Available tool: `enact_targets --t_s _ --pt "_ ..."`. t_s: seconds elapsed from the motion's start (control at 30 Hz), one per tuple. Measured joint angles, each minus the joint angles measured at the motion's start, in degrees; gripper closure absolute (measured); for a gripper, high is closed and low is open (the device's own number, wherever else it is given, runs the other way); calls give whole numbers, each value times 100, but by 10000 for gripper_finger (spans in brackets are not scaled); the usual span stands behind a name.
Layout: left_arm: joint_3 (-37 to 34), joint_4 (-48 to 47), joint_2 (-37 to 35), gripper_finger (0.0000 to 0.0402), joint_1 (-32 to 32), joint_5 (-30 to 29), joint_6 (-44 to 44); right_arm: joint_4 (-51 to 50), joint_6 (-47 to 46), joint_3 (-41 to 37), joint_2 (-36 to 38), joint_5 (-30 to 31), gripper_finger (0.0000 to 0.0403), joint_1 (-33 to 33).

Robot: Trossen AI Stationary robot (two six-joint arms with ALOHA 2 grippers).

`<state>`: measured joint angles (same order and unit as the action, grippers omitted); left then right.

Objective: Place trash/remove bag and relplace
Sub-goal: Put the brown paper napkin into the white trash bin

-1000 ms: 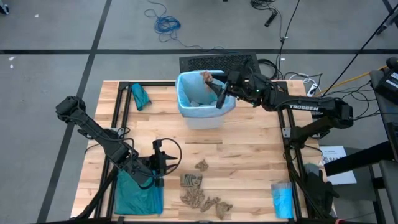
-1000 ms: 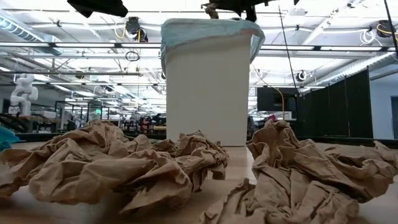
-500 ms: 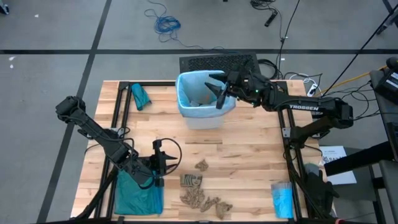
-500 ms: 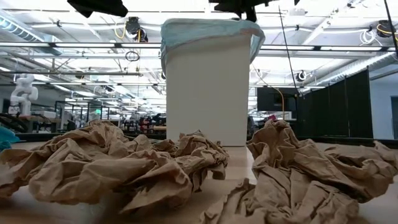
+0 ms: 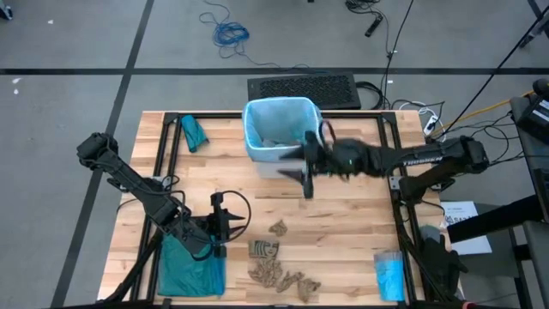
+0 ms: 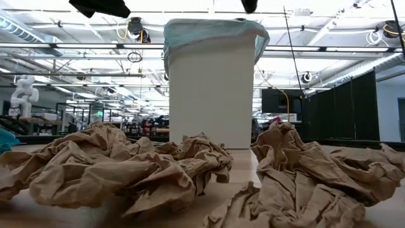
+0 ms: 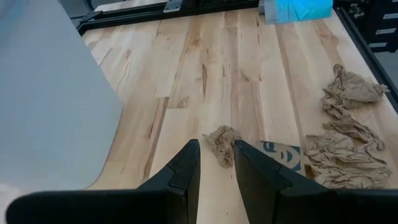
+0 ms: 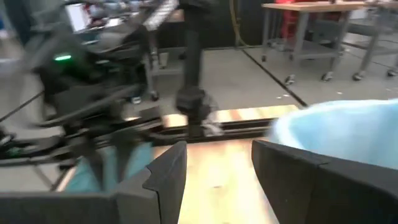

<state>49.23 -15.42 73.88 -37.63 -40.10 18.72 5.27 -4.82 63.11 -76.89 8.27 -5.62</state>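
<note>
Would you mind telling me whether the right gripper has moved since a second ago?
Yes. In the high view the right gripper, empty and open, has swung from over the white bin toward the table's near side.

— Where's the bag (image 5: 280,121)?
— Pale blue, crinkly, lining the white bin, its edge folded over the rim.
— And the trash (image 5: 276,264)?
— Brown crumpled paper scraps, heaped on the tabletop's near edge, well apart from the bin.
</note>
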Motion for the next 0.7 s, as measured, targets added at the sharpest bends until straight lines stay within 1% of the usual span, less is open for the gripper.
enact_targets --t_s 0.13,0.23,0.33,0.4,0.57,0.7 --pt "0 65 216 306 135 233 3 -230 -29 0 -142 705 229 -862" --pt "0 178 456 306 271 843 -4 -384 -189 0 -309 1283 229 -1435" --pt "0 170 756 306 419 1482 30 -516 -454 2 -557 1779 229 -1858" --pt "0 164 962 306 495 1722 48 -553 -656 2 -771 2074 229 -2080" --pt "0 194 1311 306 620 1799 193 -822 -1339 2 -1380 2760 229 -2445" --pt "0 396 1453 306 694 1786 181 -814 -1806 2 -1973 2932 229 -2551"
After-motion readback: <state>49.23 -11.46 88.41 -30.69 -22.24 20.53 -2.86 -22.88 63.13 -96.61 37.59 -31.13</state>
